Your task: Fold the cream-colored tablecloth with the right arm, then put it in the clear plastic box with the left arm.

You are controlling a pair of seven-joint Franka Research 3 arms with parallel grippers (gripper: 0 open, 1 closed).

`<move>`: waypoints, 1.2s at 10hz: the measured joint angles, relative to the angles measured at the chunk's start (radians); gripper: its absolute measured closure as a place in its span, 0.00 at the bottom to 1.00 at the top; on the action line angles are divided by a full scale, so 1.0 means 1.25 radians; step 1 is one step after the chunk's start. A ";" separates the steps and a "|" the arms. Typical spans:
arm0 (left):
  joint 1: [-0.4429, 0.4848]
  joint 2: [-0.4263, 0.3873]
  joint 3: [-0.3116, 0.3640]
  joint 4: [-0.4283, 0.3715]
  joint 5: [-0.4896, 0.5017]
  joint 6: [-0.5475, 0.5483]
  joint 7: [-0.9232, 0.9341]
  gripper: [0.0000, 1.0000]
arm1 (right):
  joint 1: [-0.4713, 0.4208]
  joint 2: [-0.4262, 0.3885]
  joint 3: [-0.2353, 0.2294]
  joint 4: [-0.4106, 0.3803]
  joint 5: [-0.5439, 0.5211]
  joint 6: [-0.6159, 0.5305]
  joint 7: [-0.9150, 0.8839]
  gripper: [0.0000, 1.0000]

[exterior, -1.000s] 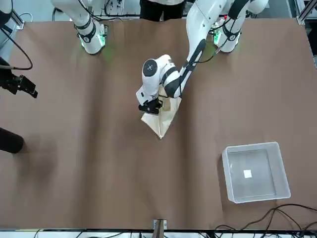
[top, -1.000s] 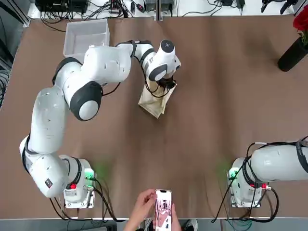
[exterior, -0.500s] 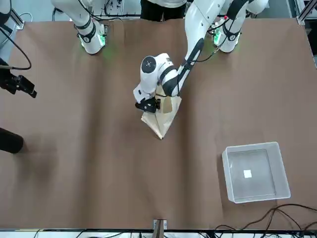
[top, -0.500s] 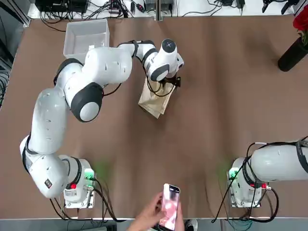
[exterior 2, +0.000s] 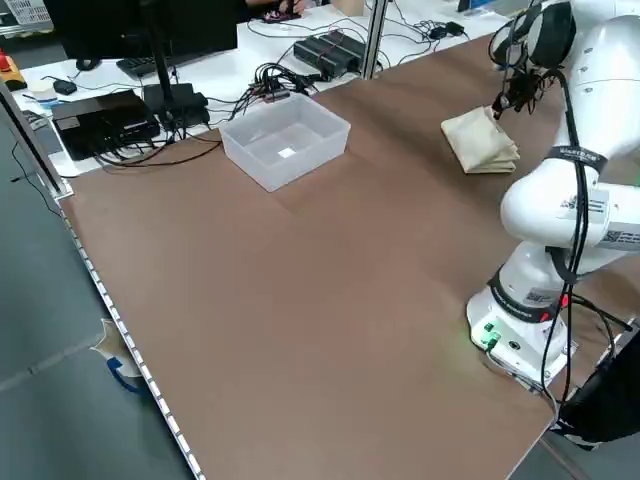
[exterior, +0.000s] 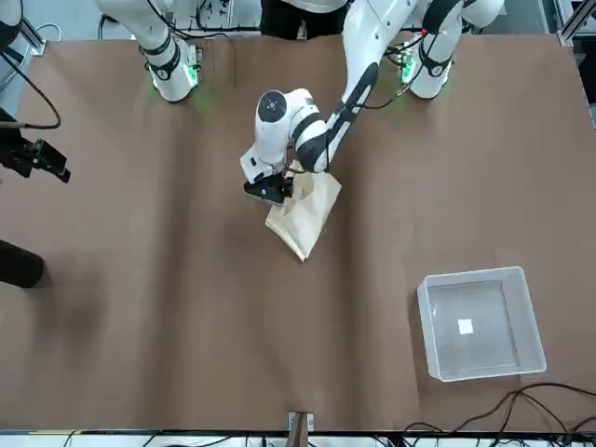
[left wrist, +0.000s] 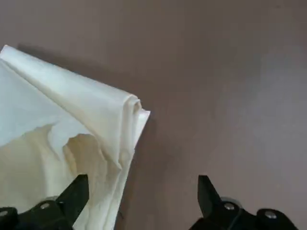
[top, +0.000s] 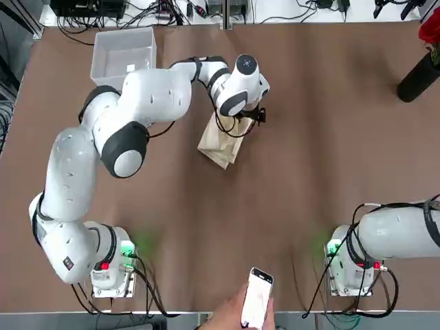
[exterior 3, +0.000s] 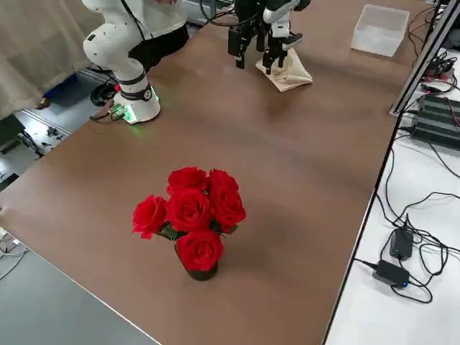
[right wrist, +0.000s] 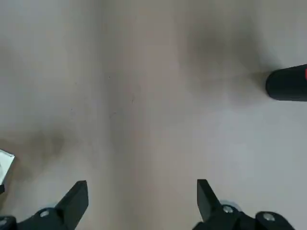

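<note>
The cream-colored tablecloth (top: pixel 222 142) lies folded on the brown table a little left of centre, also seen in the front view (exterior: pixel 304 220). My left gripper (top: pixel 253 118) hovers open just beyond its far right corner, holding nothing. In the left wrist view the cloth (left wrist: pixel 72 129) lies beside and under one finger, and the gap of the left gripper (left wrist: pixel 141 199) is mostly over bare table. The clear plastic box (top: pixel 124 51) stands at the far left corner, with a white label inside (exterior: pixel 466 326). My right gripper (right wrist: pixel 141 201) is open over bare table, its arm (top: pixel 399 234) parked near its base.
A black vase of red roses (exterior 3: pixel 190 215) stands at the far right edge of the table (top: pixel 425 65). A person's hand with a phone (top: pixel 254 308) is at the near edge. Cables and equipment lie behind the far edge.
My left gripper has opened, let go of the tablecloth and shifted to the right past its corner. The hand with the phone has moved lower and to the right.
</note>
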State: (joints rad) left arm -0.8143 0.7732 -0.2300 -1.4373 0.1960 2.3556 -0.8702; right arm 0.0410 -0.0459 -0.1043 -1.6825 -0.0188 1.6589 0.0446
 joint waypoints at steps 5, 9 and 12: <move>0.005 -0.073 0.009 0.007 -0.017 -0.023 -0.002 0.00 | 0.000 0.000 -0.002 0.000 0.000 0.000 -0.002 0.00; 0.085 -0.127 0.015 0.009 -0.018 -0.068 0.073 0.00 | 0.000 0.000 -0.003 0.000 0.000 0.000 -0.003 0.00; 0.151 -0.136 -0.010 0.009 -0.135 -0.081 0.246 0.02 | -0.001 0.000 -0.005 0.000 0.000 0.000 -0.012 0.00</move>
State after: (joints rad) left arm -0.6259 0.6027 -0.2423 -1.4259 0.0276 2.2546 -0.5624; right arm 0.0401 -0.0464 -0.1103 -1.6824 -0.0188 1.6588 0.0296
